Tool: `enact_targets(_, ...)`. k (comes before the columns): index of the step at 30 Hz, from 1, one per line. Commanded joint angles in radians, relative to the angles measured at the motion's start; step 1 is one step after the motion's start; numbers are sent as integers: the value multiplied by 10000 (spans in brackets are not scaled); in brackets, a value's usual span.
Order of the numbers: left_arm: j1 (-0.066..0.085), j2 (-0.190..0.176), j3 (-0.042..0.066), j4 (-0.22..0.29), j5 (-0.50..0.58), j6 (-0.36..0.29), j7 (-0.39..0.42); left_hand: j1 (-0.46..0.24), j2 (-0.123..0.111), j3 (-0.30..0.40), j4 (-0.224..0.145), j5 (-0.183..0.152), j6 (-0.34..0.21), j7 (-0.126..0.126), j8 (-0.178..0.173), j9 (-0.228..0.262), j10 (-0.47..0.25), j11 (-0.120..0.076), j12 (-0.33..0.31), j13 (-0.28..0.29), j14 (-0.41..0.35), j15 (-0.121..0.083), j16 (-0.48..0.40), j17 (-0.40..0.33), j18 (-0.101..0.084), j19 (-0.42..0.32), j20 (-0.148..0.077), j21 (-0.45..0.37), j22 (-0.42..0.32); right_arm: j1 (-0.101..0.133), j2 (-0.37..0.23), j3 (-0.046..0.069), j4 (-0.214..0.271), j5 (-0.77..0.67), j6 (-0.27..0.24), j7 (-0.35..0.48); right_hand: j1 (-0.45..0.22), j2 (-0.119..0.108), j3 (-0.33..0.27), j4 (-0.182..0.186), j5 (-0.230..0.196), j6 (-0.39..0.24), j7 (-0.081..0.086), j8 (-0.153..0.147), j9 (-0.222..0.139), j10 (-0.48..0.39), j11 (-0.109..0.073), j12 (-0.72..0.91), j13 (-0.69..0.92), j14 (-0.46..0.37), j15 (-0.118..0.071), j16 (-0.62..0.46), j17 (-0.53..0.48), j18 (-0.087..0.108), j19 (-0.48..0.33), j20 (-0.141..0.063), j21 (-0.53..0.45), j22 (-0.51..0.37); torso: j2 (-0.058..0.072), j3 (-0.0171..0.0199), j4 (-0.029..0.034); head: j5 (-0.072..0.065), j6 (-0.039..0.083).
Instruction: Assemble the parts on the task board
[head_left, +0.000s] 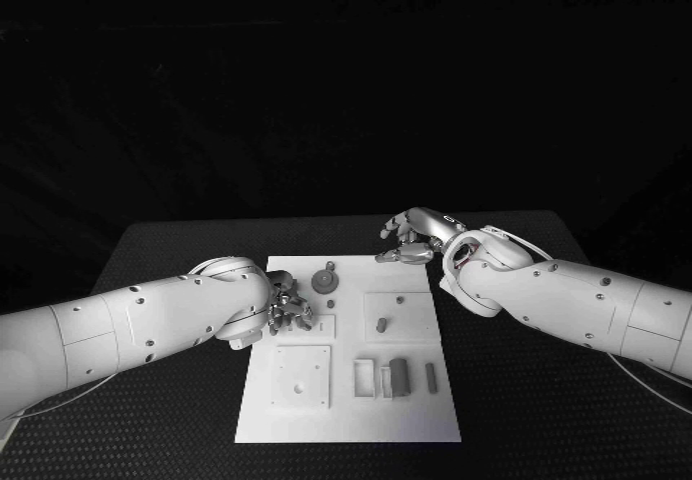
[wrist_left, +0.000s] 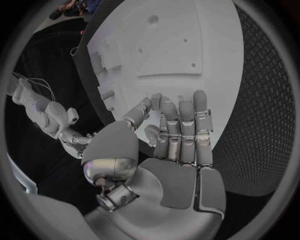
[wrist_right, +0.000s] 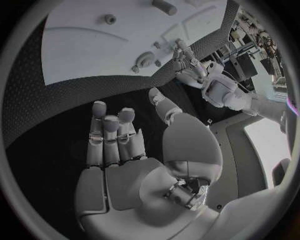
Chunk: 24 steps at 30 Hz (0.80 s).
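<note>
Your task board (head_left: 351, 400) lies flat at the centre of the black counter (head_left: 173, 250), with small grey parts (head_left: 392, 376) lying on it or standing in its recesses. Your left robot hand (head_left: 289, 312) hovers over the board's left edge, fingers curled, thumb and index finger close together, holding nothing. Your right robot hand (head_left: 415, 238) sits at the board's far right corner, over the counter just beside it, fingers loosely spread, palm empty.
</note>
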Motion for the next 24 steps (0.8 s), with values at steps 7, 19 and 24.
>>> enact_targets(7, -3, 8, 4, 0, -25, 101, -15, 71, 54, -21, -29, 46, 62, -35, -10, -1, 25, 20, 67, 11, -33, -11, 61, -18, 25, 16, -166, -51, 20, -3, -3, 6, 4, -24, 105, 37, 5, 107, -52, -20, 27, -16, 70, 33, -9, 18, -12, 36, -11, -1, -74, 32, -12, 149, -30, 51, 19, 152, 1, 2, -2, 1, 3)
enact_targets(19, -10, 22, 4, -32, -10, 44, 19, -143, -47, -142, 110, -44, 46, -27, -26, -16, 10, 28, 75, 10, -48, -12, 95, -71, 17, 26, -170, -91, 44, -4, 1, 6, -5, -20, 104, 36, 0, 110, -54, -17, 27, -15, 70, 34, -9, 17, -12, 36, -12, -1, -74, 32, -12, 149, -30, 52, 19, 152, 6, 9, -4, -2, -5)
enact_targets(24, -12, 29, 4, -34, 20, 36, 41, -234, -111, -187, 176, -129, 44, -28, -29, -21, 7, 27, 79, 10, -54, -15, 108, -90, 18, 29, -174, -110, 52, -4, 2, 6, -5, -20, 112, 43, 0, 110, -54, -17, 27, -15, 70, 34, -9, 17, -12, 36, -12, -1, -74, 32, -12, 149, -30, 52, 19, 152, 3, 8, -8, -6, -3)
